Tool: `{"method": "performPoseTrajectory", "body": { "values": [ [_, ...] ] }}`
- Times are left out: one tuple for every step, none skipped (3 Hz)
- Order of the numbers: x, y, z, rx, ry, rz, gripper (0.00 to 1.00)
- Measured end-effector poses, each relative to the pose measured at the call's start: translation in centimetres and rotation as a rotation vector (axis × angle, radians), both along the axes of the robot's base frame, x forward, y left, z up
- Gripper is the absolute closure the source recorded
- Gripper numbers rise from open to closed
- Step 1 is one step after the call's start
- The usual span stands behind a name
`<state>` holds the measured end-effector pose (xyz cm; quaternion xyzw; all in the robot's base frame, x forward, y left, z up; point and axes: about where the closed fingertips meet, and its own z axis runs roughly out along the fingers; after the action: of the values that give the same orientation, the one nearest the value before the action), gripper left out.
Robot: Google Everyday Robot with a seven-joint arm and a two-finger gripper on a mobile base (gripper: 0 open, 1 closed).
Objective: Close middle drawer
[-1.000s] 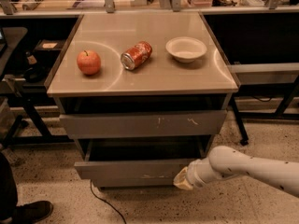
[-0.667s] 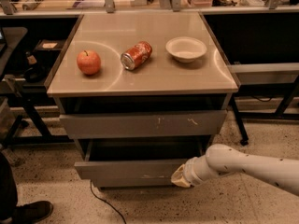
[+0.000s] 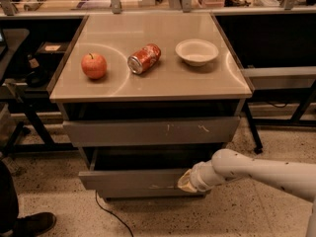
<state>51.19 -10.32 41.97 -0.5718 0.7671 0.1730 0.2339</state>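
Observation:
The middle drawer (image 3: 128, 178) of the grey cabinet stands pulled out, with its plain grey front forward of the drawer above and a dark gap showing its inside. My gripper (image 3: 184, 182), at the end of the white arm (image 3: 256, 172) that comes in from the right, is against the right end of that drawer front. Above it is the drawer front with white scratch marks (image 3: 150, 131), which also stands out slightly. A strip of the lowest drawer front (image 3: 148, 194) shows below.
On the cabinet top (image 3: 148, 83) lie a red apple (image 3: 94, 65), a red can on its side (image 3: 144, 59) and a white bowl (image 3: 197, 52). Dark shelving and table legs flank the cabinet. A black cable (image 3: 106, 214) and a shoe (image 3: 34, 223) are on the floor at the left.
My gripper and arm have shifted a little to the left along the middle drawer's front. The drawer's position looks about the same.

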Motion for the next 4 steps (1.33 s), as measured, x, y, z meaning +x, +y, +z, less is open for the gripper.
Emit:
{"method": "performPoseTrajectory", "body": {
  "values": [
    [1.21, 0.29, -0.12, -0.007, -0.020, 0.006, 1.00],
    [1.25, 0.30, -0.11, -0.007, -0.020, 0.006, 0.82],
    [1.25, 0.30, -0.12, -0.007, -0.020, 0.006, 0.59],
    [1.25, 0.31, -0.12, -0.007, -0.020, 0.006, 0.35]
  ]
}}
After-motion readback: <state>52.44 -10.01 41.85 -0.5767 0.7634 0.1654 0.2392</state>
